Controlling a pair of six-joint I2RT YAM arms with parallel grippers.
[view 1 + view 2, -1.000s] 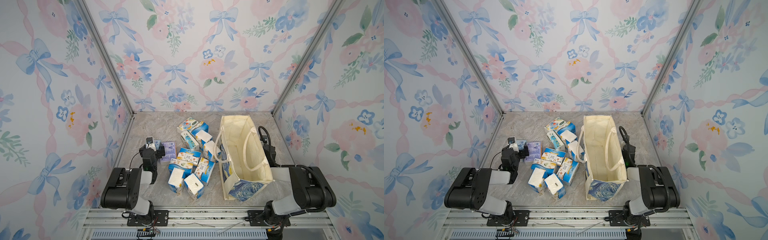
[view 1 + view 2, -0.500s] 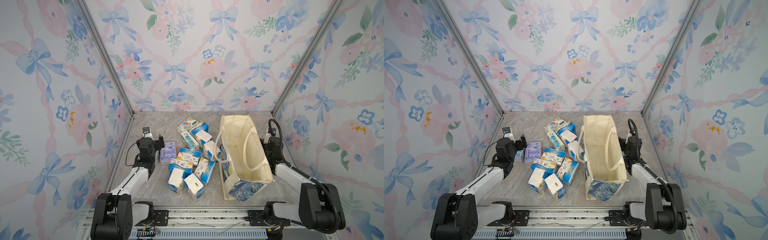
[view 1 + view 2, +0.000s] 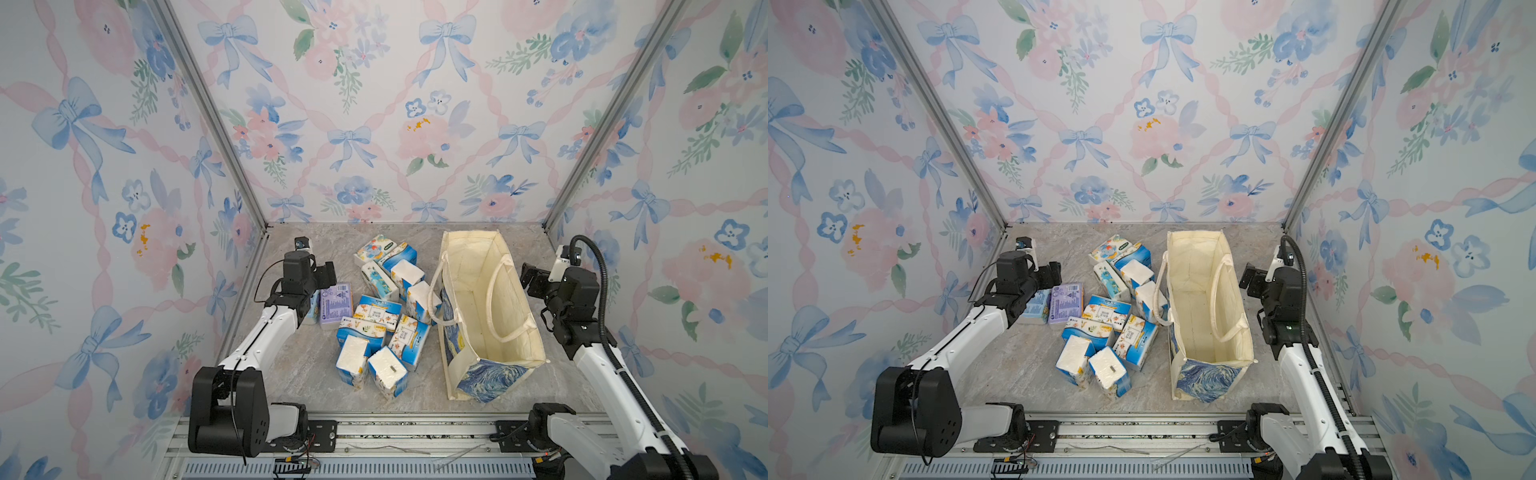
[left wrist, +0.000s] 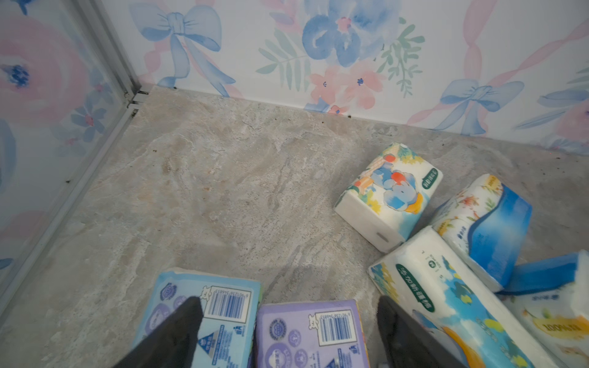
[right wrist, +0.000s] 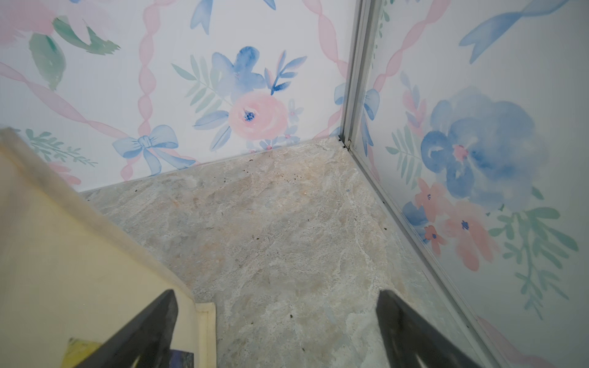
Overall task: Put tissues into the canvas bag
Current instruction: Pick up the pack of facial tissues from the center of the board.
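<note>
The tissues (image 3: 376, 324) are heaped on the surface (image 3: 299, 374), and none is seen inside the canvas bag (image 3: 469, 291). The bag is stood open-mouthed just beside them, so packs can be dropped in. Farther back, the left fingers (image 4: 178, 331) are spread over the lavender pack (image 4: 309, 334), seemingly for a grasp. The right fingers (image 5: 411, 331) are spread beside the bag's wall, perhaps to steady it.

I'm looking into a lab test booth: floral wallpaper panels (image 3: 374, 104) in aluminium framing (image 3: 214, 120) rise around the stone-look tabletop (image 3: 299, 374), arm bases (image 3: 226, 411) bolted along its front rail (image 3: 415, 432).
</note>
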